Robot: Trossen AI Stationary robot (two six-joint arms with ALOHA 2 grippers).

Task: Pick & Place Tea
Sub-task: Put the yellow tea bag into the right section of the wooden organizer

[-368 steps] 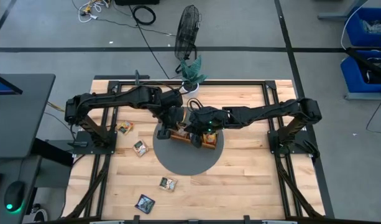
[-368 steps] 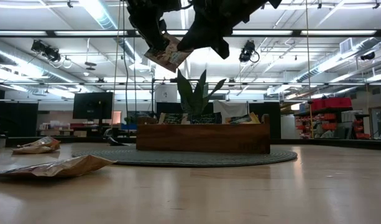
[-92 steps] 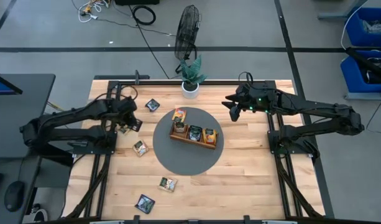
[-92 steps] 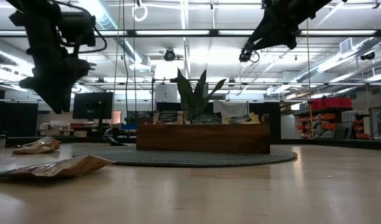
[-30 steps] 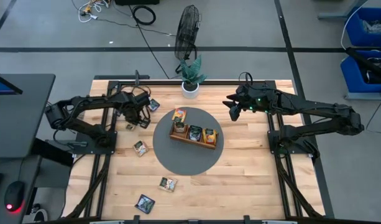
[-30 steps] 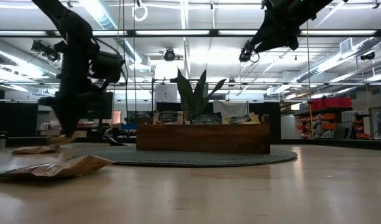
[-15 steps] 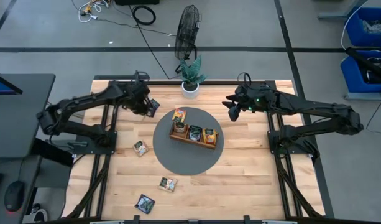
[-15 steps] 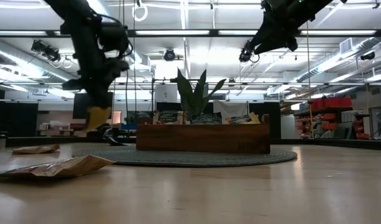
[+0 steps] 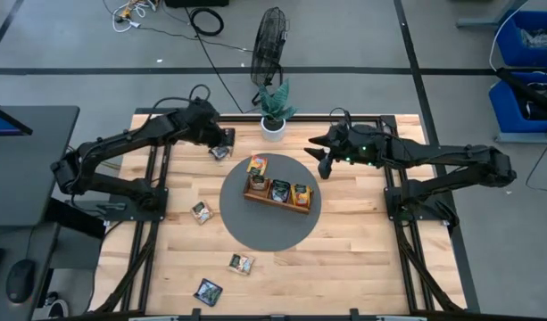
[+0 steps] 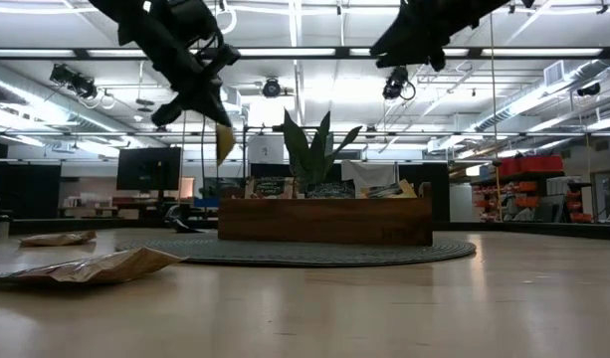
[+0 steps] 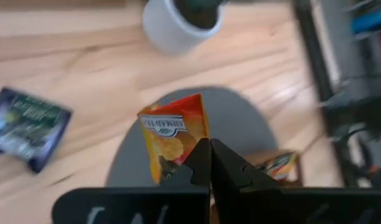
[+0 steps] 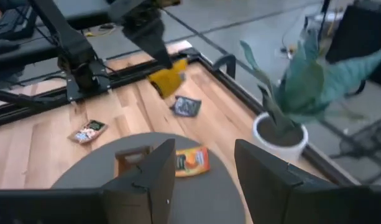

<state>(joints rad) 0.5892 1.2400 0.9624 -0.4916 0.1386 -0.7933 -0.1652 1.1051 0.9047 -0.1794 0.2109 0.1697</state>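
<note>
My left gripper [image 9: 222, 138] hangs over the table's far left part, shut on an orange-yellow tea sachet [image 11: 174, 132], which also shows in the low view [image 10: 225, 142]. A dark sachet [image 9: 219, 152] lies flat on the wood just beside it. The wooden tray [image 9: 279, 191] stands on a round grey mat [image 9: 269, 227], with an orange sachet [image 9: 256, 165] lying at its far left corner. My right gripper [image 12: 202, 171] is open and holds nothing, raised over the mat's far right edge [image 9: 321, 153]. Three more sachets [image 9: 200, 212] [image 9: 241, 263] [image 9: 208, 290] lie on the near left wood. My left gripper pinches the orange-yellow sachet between its two fingers [image 11: 201, 163] at one corner of its edge [image 11: 188, 154]. The fingers slant down from above. The sachet hangs below the fingertips, tilted and lifted clear of the table.
A potted green plant [image 9: 274, 109] in a white pot [image 11: 180, 22] stands at the far edge, between the two grippers. Black frame rails [image 9: 157, 223] run along the table's left and right sides. Bare wood [image 9: 362, 259] lies at the near right.
My left gripper has risen and gone toward the far edge and toward the mat, carrying the orange-yellow sachet from close over the wood to well above it. My right gripper has shifted a little toward the table's left, still open.
</note>
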